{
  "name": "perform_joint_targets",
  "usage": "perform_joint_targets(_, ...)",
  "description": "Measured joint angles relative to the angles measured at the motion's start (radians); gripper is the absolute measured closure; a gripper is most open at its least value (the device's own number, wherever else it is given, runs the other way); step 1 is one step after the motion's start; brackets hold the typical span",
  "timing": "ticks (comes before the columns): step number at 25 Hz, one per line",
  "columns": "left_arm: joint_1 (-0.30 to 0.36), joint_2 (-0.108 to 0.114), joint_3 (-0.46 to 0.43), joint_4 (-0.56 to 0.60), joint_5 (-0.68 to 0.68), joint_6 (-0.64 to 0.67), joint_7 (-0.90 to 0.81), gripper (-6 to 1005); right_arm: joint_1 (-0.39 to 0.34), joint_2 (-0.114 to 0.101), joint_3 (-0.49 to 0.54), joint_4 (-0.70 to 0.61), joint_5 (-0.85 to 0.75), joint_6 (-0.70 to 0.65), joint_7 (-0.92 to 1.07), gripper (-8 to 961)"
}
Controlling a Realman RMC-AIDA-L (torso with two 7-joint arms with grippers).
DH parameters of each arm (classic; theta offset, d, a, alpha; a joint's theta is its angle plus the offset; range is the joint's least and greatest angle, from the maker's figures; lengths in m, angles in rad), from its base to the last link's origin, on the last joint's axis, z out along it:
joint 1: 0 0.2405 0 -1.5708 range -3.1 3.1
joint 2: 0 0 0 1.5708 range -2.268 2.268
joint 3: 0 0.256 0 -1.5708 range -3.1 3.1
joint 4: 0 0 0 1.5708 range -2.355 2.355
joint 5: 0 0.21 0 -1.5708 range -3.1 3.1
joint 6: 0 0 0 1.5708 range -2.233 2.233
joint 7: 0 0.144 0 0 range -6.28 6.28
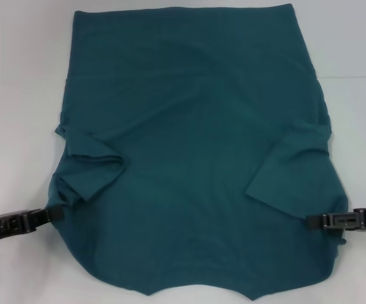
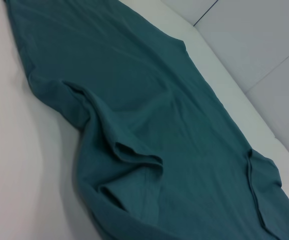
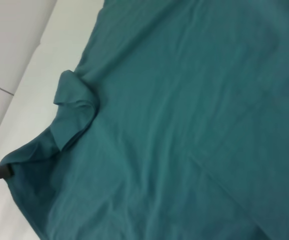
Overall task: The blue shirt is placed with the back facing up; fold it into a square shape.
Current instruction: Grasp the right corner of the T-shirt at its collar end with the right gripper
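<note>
Blue shirt (image 1: 189, 139) spread back-up on the white table (image 1: 12, 95), collar edge nearest, left gripper (image 1: 55, 214) clamped on its left side, right gripper (image 1: 316, 221) open at its right side, both sleeves folded inward, hem farthest.

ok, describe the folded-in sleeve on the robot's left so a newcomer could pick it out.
On the white table lies the blue shirt, spread flat. Its left sleeve is turned inward over the body, just beyond the left gripper at the shirt's edge. Unlike the flat right sleeve, it is bunched and rumpled.
</note>
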Motion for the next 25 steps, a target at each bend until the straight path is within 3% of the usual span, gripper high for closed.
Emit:
perform_joint_targets(7, -0.001, 0.0, 0.001, -0.001, 0.0, 0.0, 0.0, 982, 0.006, 0.003, -0.001, 0.003, -0.001, 0.008, -0.005, 32)
perform_joint_targets(18, -0.001, -0.001, 0.003, -0.002, 0.0, 0.0, 0.002, 983, -0.035, -0.037, 0.027, -0.006, -0.002, 0.027, 0.0, 32)
perform_joint_targets(25, -0.003, -0.002, 0.005, -0.003, 0.0, 0.0, 0.001, 982, -0.045, -0.036, 0.023, -0.002, -0.025, 0.086, 0.002, 33)
